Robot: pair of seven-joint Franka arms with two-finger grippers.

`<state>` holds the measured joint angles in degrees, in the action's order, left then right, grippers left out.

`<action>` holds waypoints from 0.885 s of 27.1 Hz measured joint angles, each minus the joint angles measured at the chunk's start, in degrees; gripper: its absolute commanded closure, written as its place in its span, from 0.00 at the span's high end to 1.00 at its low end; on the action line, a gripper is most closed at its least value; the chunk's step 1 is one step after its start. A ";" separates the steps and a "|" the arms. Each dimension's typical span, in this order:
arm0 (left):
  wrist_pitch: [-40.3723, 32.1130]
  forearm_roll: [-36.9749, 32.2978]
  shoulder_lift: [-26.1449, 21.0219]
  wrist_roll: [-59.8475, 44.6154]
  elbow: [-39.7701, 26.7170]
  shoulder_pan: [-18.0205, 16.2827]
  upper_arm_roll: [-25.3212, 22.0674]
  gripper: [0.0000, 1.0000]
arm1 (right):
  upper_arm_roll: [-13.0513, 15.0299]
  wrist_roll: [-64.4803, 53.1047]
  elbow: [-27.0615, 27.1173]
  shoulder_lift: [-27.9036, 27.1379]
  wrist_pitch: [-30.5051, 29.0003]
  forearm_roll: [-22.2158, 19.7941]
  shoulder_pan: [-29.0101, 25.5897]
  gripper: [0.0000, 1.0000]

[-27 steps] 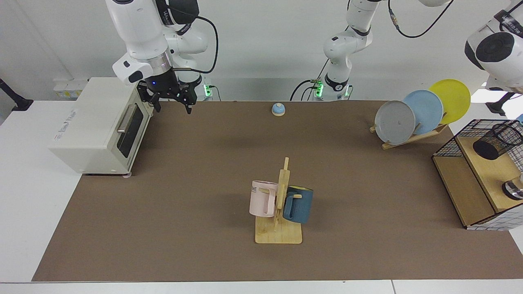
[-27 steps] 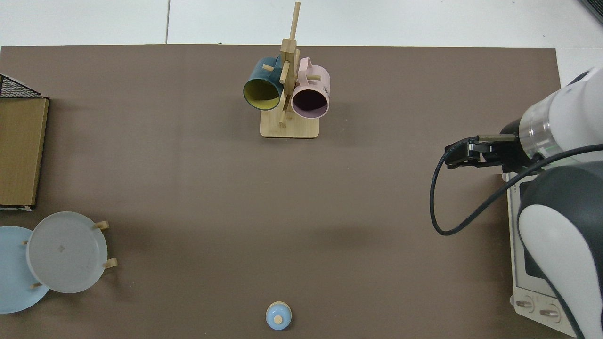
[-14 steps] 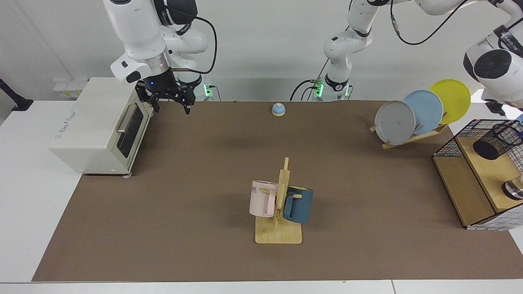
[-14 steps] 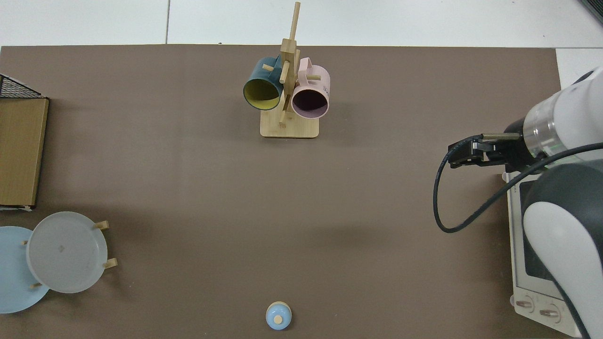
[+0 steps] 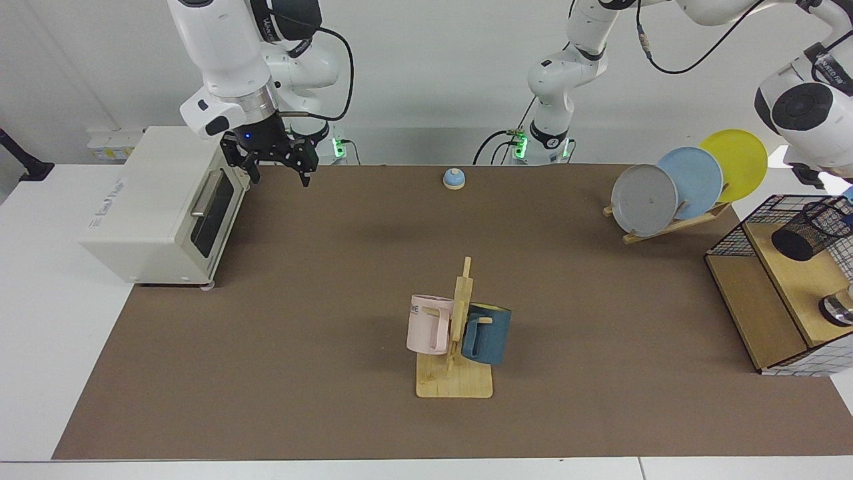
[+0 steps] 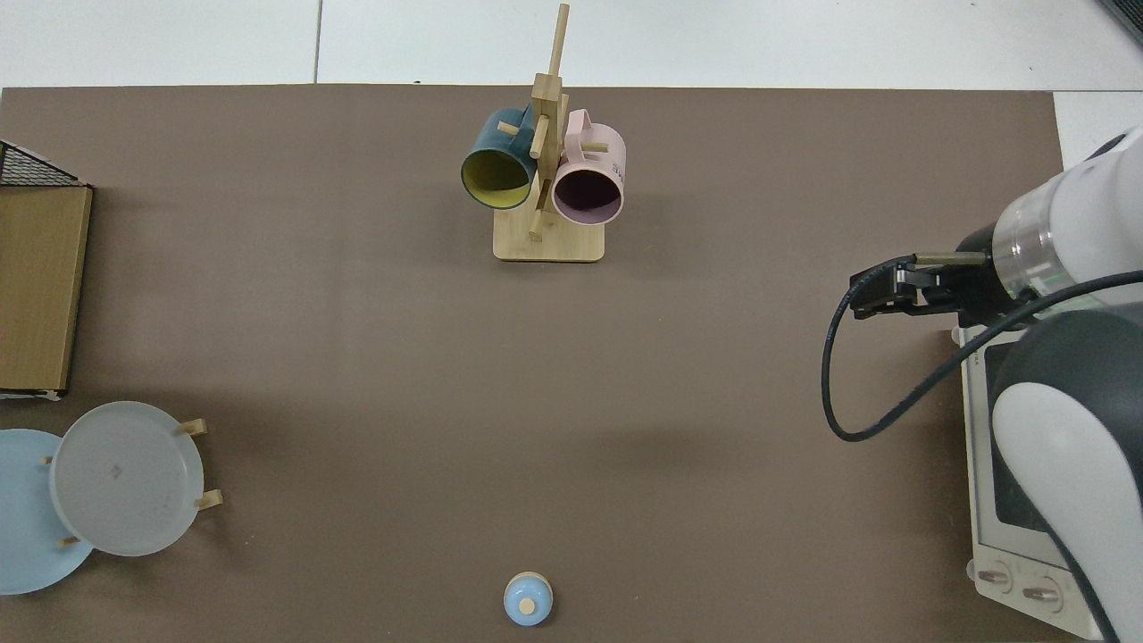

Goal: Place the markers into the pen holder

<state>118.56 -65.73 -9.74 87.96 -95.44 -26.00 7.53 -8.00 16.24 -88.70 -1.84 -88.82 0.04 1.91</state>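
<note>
Black mesh pen holder (image 5: 812,230) well apart from right pincer (image 5: 278,174)

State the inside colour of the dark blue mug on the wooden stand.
Yellow-green inside the dark blue mug; the top view shows it best.

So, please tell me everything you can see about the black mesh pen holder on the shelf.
The pen holder is a small black wire-mesh cylinder with a solid dark base and an open rim. In the facing view it looks tilted, its base towards the table's middle. It rests on the wooden shelf inside the black wire basket frame, at the table's edge beside the plate rack. A marker inside cannot be made out. No gripper touches it.
</note>
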 measured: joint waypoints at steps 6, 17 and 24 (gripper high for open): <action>0.00 0.08 -0.03 0.00 -0.43 0.00 0.00 0.00 | 0.00 0.00 0.00 0.00 0.00 0.00 0.00 1.00; 0.04 0.30 -0.27 -1.43 -3.08 0.00 -0.07 0.00 | 0.00 0.00 0.00 0.00 0.00 0.00 0.00 1.00; 0.05 0.93 -0.38 -2.34 -3.81 -0.02 -0.31 0.00 | 0.00 0.00 0.00 0.00 0.00 0.00 0.00 1.00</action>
<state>118.61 -64.81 -10.12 85.61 -99.25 -26.03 7.22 -8.00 16.24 -88.71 -1.84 -88.82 0.04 1.91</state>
